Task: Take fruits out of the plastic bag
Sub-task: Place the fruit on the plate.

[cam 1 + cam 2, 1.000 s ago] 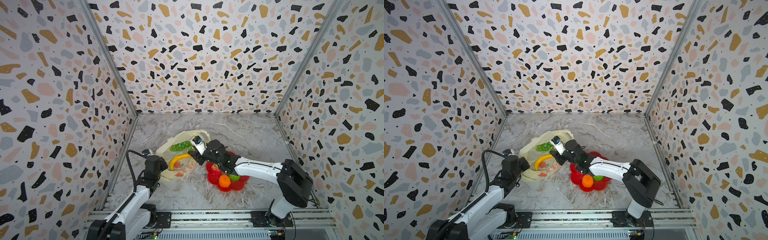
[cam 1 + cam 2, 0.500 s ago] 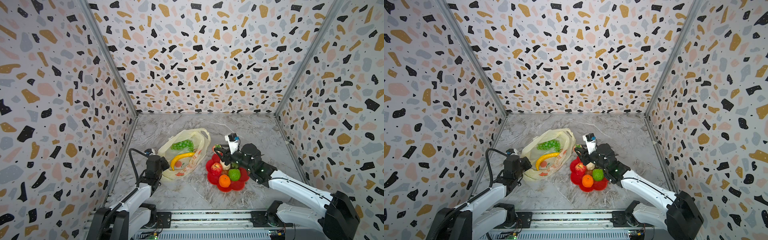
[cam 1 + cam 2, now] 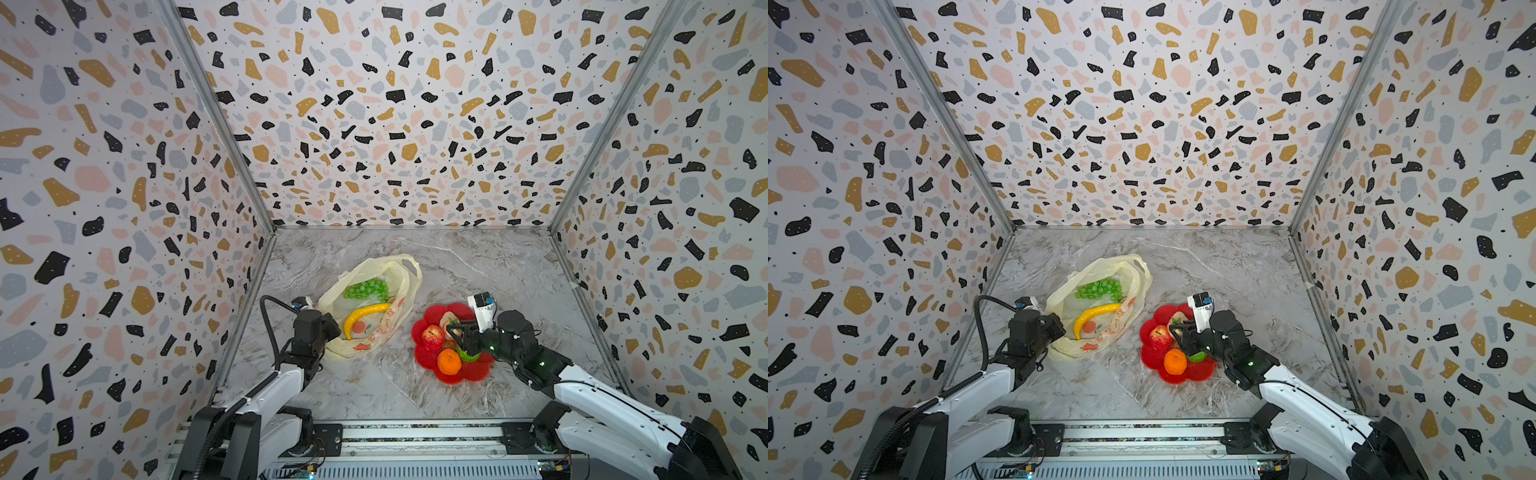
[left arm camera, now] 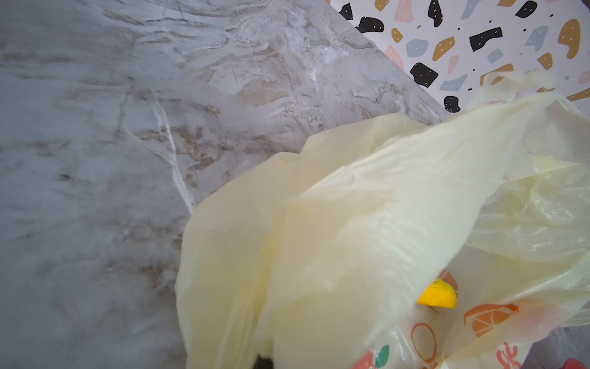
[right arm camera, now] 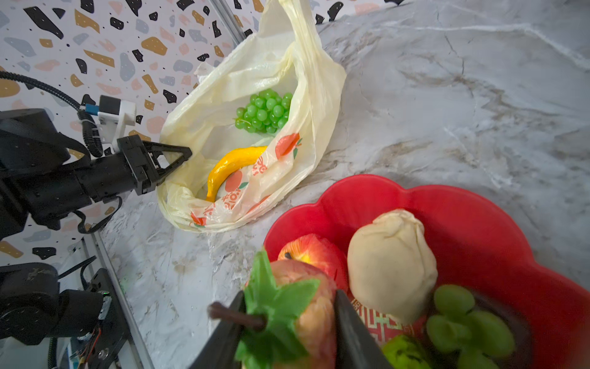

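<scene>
The pale yellow plastic bag (image 3: 409, 282) (image 3: 1136, 272) (image 4: 351, 223) (image 5: 255, 70) lies open at the left. A yellow banana (image 3: 365, 314) (image 3: 1096, 313) (image 5: 233, 163) and a green grape bunch (image 3: 368, 289) (image 3: 1100, 289) (image 5: 265, 110) rest inside it. My left gripper (image 3: 332, 326) (image 3: 1059, 328) (image 5: 186, 151) is shut on the bag's near edge. My right gripper (image 3: 457, 332) (image 3: 1179, 330) (image 5: 289, 305) is shut on a peach (image 5: 316, 313) with green leaves, just above the red plate (image 3: 469, 374) (image 3: 1196, 372) (image 5: 447, 217).
On the plate lie a red apple (image 3: 432, 336) (image 5: 313, 252), an orange (image 3: 449, 361) (image 3: 1175, 361), a green citrus (image 3: 1198, 356) (image 5: 404, 353), a beige piece (image 5: 391, 265) and green grapes (image 5: 463, 319). Patterned walls enclose the marble floor on three sides.
My right arm has swung from the bag's mouth over to the plate, carrying the peach. The left gripper has kept its hold on the bag's edge.
</scene>
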Action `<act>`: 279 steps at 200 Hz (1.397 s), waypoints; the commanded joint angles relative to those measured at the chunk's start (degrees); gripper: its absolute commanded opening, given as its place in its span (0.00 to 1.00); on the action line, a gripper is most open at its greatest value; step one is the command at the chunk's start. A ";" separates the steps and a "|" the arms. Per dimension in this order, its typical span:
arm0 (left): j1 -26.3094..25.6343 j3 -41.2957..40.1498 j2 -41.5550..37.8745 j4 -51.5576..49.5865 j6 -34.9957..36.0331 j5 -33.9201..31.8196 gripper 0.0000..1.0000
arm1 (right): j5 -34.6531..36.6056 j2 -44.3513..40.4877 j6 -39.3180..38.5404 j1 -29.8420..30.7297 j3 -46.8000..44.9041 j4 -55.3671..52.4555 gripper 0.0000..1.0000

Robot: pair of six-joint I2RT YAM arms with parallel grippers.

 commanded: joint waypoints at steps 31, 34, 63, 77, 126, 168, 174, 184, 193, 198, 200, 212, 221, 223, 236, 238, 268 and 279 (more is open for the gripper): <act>0.34 -0.77 -0.47 1.78 0.63 -0.20 0.00 | 1.76 -3.48 4.22 2.35 -3.56 0.35 0.38; 0.31 -0.71 -0.48 1.78 0.64 -0.20 0.00 | 1.97 -3.42 4.32 2.54 -3.81 0.41 0.38; 0.38 -0.71 -0.73 1.69 0.65 -0.20 0.00 | 3.31 -1.82 4.85 3.88 -4.92 2.29 0.38; 0.33 -0.80 -1.00 1.60 0.76 -0.27 0.00 | 4.02 -0.99 4.76 4.09 -5.07 2.99 0.38; 0.35 -0.83 -1.26 1.51 0.84 -0.29 0.00 | 5.84 0.97 3.98 4.16 -5.42 4.34 0.42; 0.34 -0.70 -1.27 1.43 0.93 -0.29 0.00 | 7.20 2.29 2.06 4.51 -5.99 5.61 0.47; 0.32 -0.72 -1.22 1.43 0.93 -0.27 0.00 | 7.25 2.45 1.95 4.51 -5.97 5.48 0.48; 0.29 -0.71 -1.27 1.43 0.98 -0.29 0.00 | 7.38 2.54 1.86 4.59 -5.93 5.60 0.51; 0.35 -0.75 -1.26 1.43 0.96 -0.29 0.00 | 7.59 2.57 1.65 4.76 -5.99 5.69 0.54; 0.34 -0.72 -1.26 1.43 0.96 -0.29 0.00 | 7.60 2.55 1.45 4.85 -5.99 5.71 0.55; 0.34 -0.77 -1.26 1.47 1.00 -0.29 0.00 | 7.63 2.54 1.28 4.94 -6.05 5.71 0.56; 0.34 -0.70 -1.18 1.43 1.10 -0.25 0.00 | 7.90 2.56 0.90 5.03 -5.93 5.37 0.58; 0.34 -0.70 -1.19 1.51 1.04 -0.14 0.00 | 8.20 2.45 0.89 5.03 -5.93 5.05 0.59; 0.34 -0.74 -1.18 1.58 1.09 -0.12 0.00 | 8.35 2.45 0.81 5.03 -5.93 5.04 0.59; 0.34 -0.77 -1.27 1.60 1.11 -0.03 0.00 | 8.38 2.35 0.80 5.03 -5.93 4.91 0.59; 0.30 -0.76 -1.27 1.60 1.13 -0.03 0.00 | 8.39 2.27 0.80 5.03 -5.96 4.80 0.59; 0.34 -0.75 -1.27 1.60 1.24 0.05 0.00 | 9.70 1.77 0.90 5.03 -5.76 3.85 0.60; 0.35 -0.72 -1.27 1.60 1.19 0.14 0.00 | 10.37 1.56 0.90 5.03 -5.51 3.13 0.59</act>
